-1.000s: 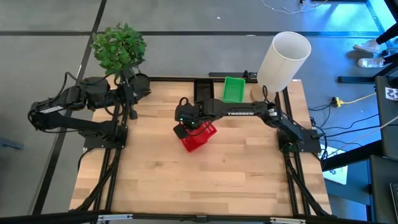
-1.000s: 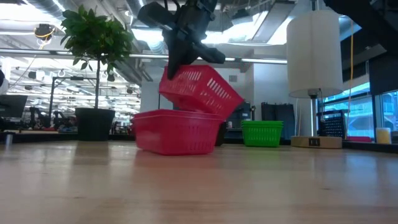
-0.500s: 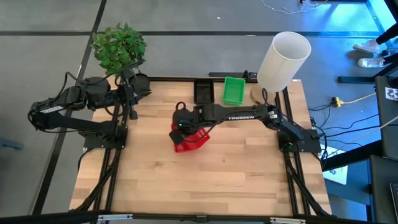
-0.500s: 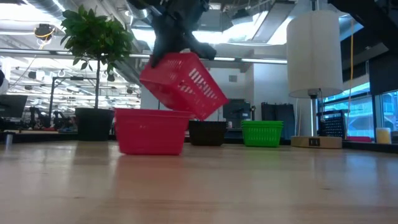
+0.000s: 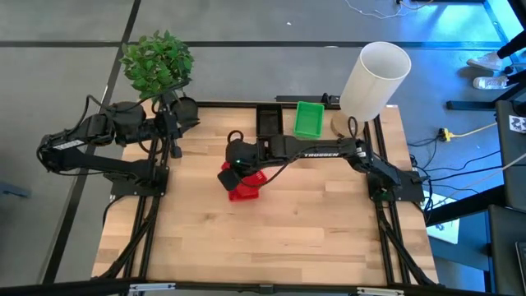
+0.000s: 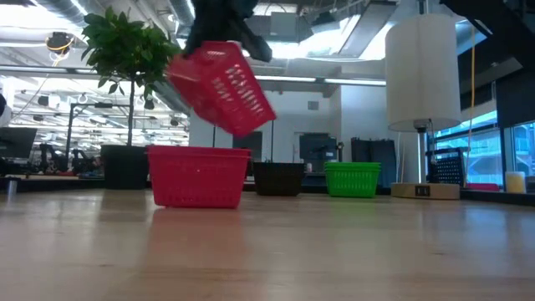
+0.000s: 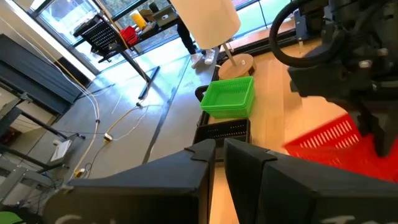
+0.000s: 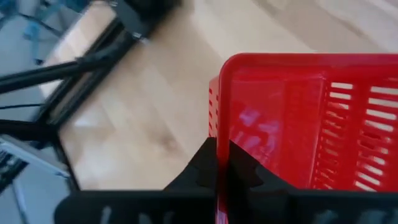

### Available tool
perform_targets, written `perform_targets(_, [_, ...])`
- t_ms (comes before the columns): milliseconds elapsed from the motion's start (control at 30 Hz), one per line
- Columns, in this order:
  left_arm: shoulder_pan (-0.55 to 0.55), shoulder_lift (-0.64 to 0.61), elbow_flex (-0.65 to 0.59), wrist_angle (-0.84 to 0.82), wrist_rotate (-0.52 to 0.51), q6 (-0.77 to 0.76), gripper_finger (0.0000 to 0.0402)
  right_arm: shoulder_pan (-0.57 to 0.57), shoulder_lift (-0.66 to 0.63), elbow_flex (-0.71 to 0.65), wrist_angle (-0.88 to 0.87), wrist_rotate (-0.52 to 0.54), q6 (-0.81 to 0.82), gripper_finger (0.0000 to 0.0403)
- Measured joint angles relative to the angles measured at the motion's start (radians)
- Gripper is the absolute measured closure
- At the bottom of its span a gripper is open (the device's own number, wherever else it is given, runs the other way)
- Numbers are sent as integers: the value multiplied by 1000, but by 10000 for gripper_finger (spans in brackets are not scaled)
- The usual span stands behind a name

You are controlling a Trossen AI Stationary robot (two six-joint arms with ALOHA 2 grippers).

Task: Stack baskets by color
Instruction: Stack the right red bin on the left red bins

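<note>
Hanging a tilted red basket (image 6: 219,86) by its rim: the right gripper (image 5: 238,161) is pinching it with jaws fully shut on the wall, above a second red basket (image 6: 199,176) sitting on the worktop (image 5: 271,238).

Risks, as I judge them:
- The held basket is canting hard, so a corner is likely catching the lower rim instead of nesting.
- A single-wall pinch is letting it swing or slip.
- A nudge is liable to skate the lower basket across the wood.

The low view is showing clear air between the two; the high view is merging them into one red blob.

The left gripper (image 7: 219,163) is parked well apart, jaws nearly shut, holding nothing. The green basket (image 5: 309,117) and black basket (image 5: 268,120) are sitting beyond the jaws at the far edge.
</note>
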Motion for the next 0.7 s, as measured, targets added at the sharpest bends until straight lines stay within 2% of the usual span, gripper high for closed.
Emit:
perform_targets(133, [0,0,0,0,0,0,374,0,25,0,36,-22,-8,402])
perform_targets(400, [0,0,0,-6,1,-1,374,-10,51,-1,-20,-28,-15,402])
perform_targets(700, [0,0,0,-8,50,0,374,-35,52,-1,-166,-26,-54,402])
